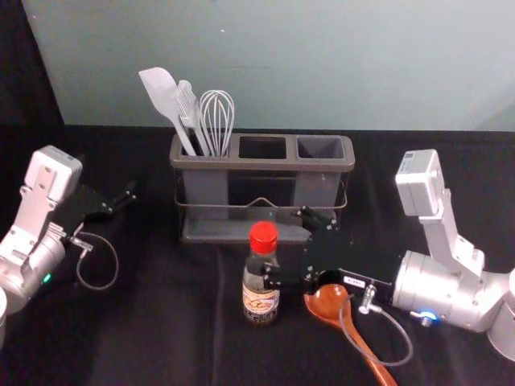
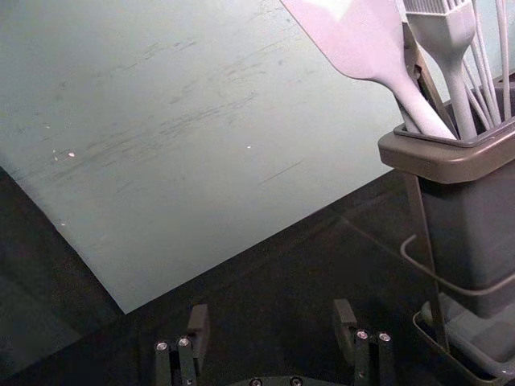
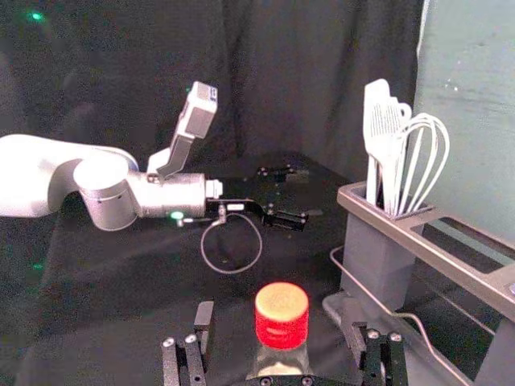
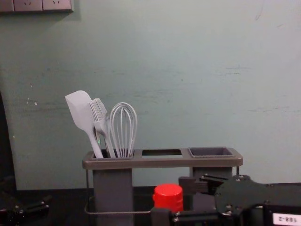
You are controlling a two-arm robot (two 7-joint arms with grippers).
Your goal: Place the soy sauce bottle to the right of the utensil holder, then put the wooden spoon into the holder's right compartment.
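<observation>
The right claw [image 3: 279, 315] reaches in from the right on the near side of the utensil holder [image 1: 265, 164], its jaws spread apart with the soy sauce bottle [image 1: 261, 302] between them and no grip made. The bottle stands upright on the table [image 1: 161, 338], in front of the holder. The step in hand looks to be grasping it: the claw does well to centre on the bottle and ease level towards it until the body sits deep between the jaws, then close evenly, below the red cap [image 1: 263, 237]. A grip by the tips alone could let the bottle swivel or tip.

The wooden spoon [image 1: 327, 302] lies just right of the bottle, bowl by the claw, handle running near and right. A low sideways drag would probably strike it, so the bottle wants lifting straight up over the spoon, clear of the holder's wire rail [image 1: 261, 204], then carrying right and setting down upright before the jaws part. It should end beside the holder, leaving the way into the right compartment [image 4: 211, 151] free for the spoon.

The left claw [image 2: 271, 318] waits open at the left, away from the bottle.
</observation>
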